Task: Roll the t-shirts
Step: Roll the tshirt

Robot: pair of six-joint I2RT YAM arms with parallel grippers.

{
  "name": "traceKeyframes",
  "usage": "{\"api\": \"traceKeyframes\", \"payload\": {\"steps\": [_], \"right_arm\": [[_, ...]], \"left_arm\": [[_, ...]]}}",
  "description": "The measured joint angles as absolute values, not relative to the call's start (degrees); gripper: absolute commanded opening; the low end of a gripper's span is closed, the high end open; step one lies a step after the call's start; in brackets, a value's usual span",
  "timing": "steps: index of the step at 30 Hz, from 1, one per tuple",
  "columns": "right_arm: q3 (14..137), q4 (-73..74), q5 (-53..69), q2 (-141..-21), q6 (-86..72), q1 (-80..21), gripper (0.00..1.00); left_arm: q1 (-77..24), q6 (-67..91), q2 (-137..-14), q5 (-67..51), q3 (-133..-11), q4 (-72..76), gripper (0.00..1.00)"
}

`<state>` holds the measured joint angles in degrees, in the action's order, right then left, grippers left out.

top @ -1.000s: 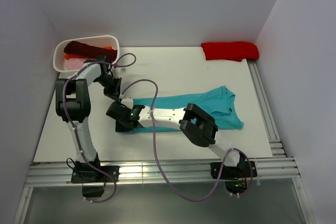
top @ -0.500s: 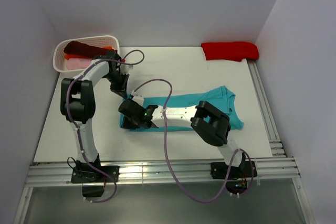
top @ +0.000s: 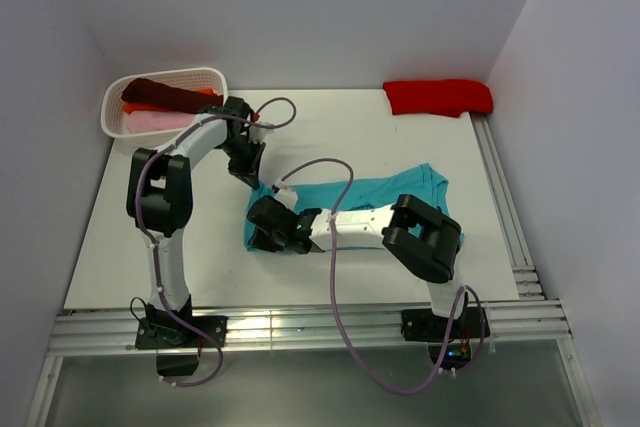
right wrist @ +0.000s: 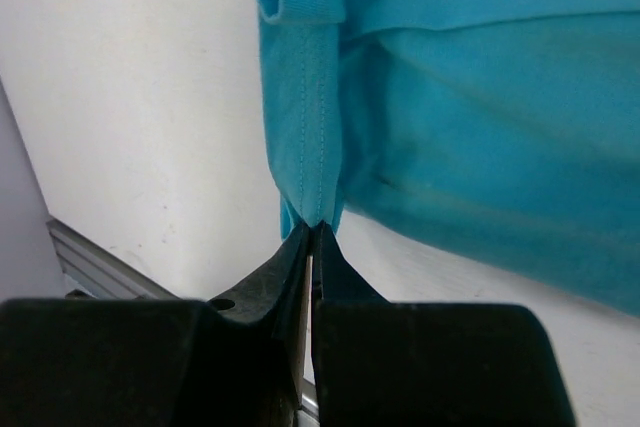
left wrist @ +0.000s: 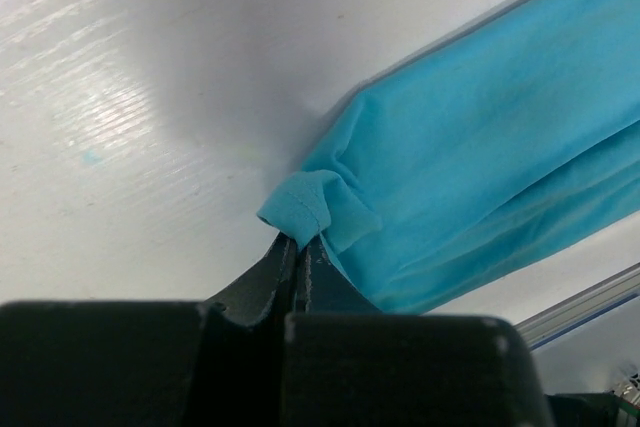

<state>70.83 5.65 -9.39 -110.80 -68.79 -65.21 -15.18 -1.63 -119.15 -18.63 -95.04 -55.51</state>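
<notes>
teal t-shirt (top: pixel 385 190) | wrist views alone show: left end effector (left wrist: pixel 300 243), right end effector (right wrist: pixel 315 233) each pinching its edge

The teal t-shirt (top: pixel 375 192) lay on the table (top: pixel 340 137), folded lengthwise into a long band, collar end to the right. At its left end, the far hem corner was clamped in the left gripper (left wrist: pixel 300 245) and the near hem corner in the right gripper (right wrist: pixel 315 232). The red t-shirt (top: pixel 438 97) lay folded at the table's far right corner. The maroon t-shirt (top: pixel 160 93), orange t-shirt (top: pixel 206 92) and pink t-shirt (top: pixel 150 121) lay heaped in the white basket (top: pixel 215 75) at the far left.
</notes>
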Motion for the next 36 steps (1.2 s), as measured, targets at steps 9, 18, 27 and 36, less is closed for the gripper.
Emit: {"api": "traceKeyframes", "payload": {"steps": [9, 18, 27, 36], "right_arm": [[66.2, 3.6, -10.0, -110.7, -71.9, -65.2, 0.04], [65.5, 3.3, -10.1, -110.0, -73.7, -65.2, 0.06], [63.0, 3.2, -10.6, -106.4, -75.2, -64.6, 0.08], [59.0, 3.0, -10.7, -105.8, -77.5, -63.9, 0.11]], "left_arm": [[-17.2, -1.0, -120.7, -18.5, -95.3, -54.8, 0.34], [-17.3, -2.5, -120.6, -18.9, -97.6, -54.1, 0.59], [-14.8, -5.7, -117.4, -20.9, -98.5, -55.3, 0.59], [-9.3, -9.1, -115.5, -24.3, -90.7, -54.7, 0.55]]}}
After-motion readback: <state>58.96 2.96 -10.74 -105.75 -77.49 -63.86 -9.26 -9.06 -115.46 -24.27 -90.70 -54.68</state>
